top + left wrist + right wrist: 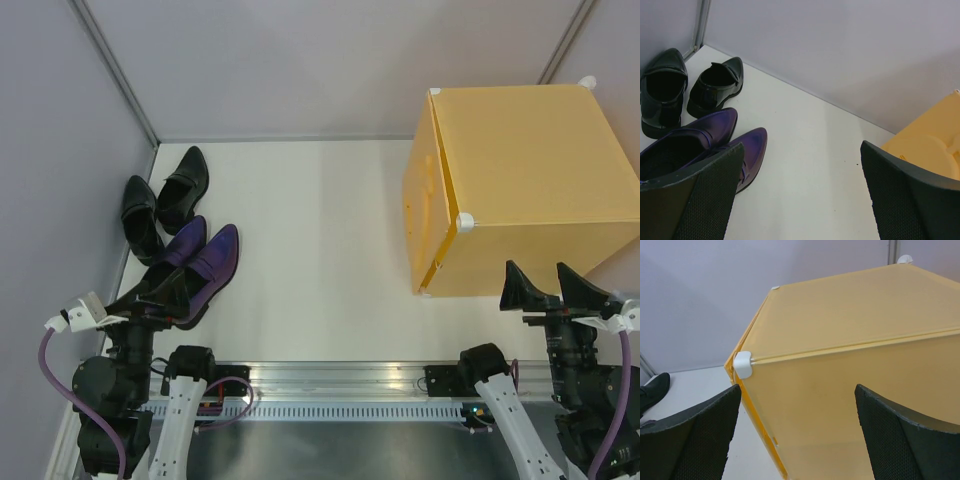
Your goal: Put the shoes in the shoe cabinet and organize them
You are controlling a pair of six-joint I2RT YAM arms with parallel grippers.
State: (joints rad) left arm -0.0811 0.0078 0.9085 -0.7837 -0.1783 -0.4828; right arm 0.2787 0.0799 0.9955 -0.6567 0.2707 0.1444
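Two glossy black shoes (183,182) (140,215) lie at the far left of the white table, toes pointing away from the arms. Two shiny purple shoes (185,245) (212,265) lie just in front of them. My left gripper (170,287) is open and empty, over the heel end of the purple pair; its wrist view shows the purple shoes (752,150) and the black shoes (717,85) ahead. The yellow-orange shoe cabinet (520,180) stands at the right, and its door (425,210) on the left face looks shut. My right gripper (540,272) is open and empty, just in front of the cabinet (850,340).
Grey walls close the table on the left and at the back, with a metal post (115,70) in the left corner. A metal rail (330,385) runs along the near edge between the arm bases. White table (320,230) lies between the shoes and the cabinet.
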